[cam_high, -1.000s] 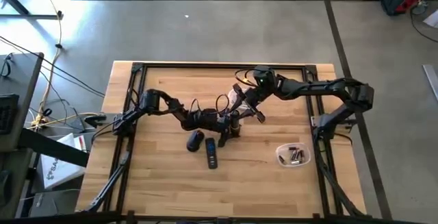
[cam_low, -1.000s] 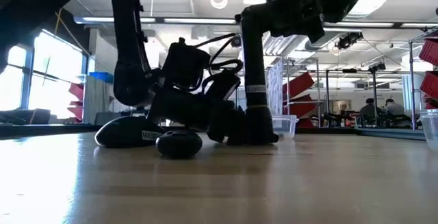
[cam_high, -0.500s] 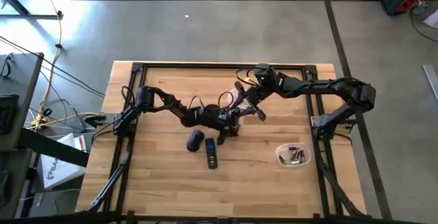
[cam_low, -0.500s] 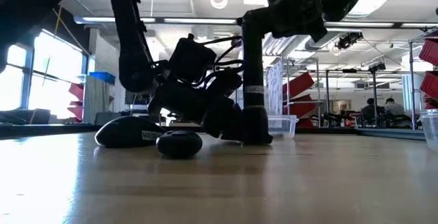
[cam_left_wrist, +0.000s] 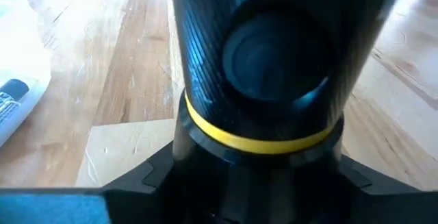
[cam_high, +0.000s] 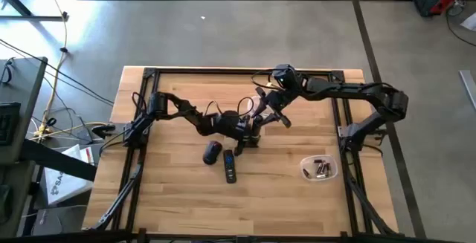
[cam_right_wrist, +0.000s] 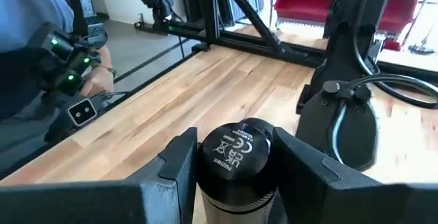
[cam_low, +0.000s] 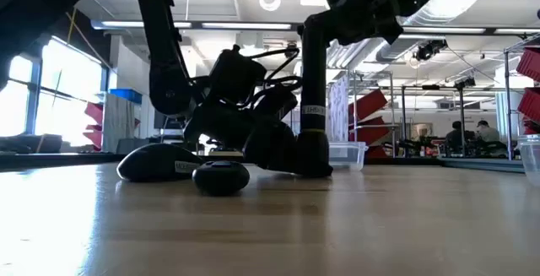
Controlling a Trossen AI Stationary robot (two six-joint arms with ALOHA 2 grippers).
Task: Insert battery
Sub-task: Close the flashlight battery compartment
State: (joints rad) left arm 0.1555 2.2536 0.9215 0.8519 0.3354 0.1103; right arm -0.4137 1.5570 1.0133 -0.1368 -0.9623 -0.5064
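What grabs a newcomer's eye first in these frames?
Both arms meet at mid-table over an upright black flashlight: the right tool is clamped round its top end and the left tool grips lower down. Nearer the front edge lie a remote and a clear cup of batteries.

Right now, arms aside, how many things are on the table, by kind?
Flashlight: 1, upright, gripped by the right gripper, left gripper at its base
Remote control: 1
Black oval piece: 1
Clear tubs of batteries: 2, batteries too small to count
Total: 5
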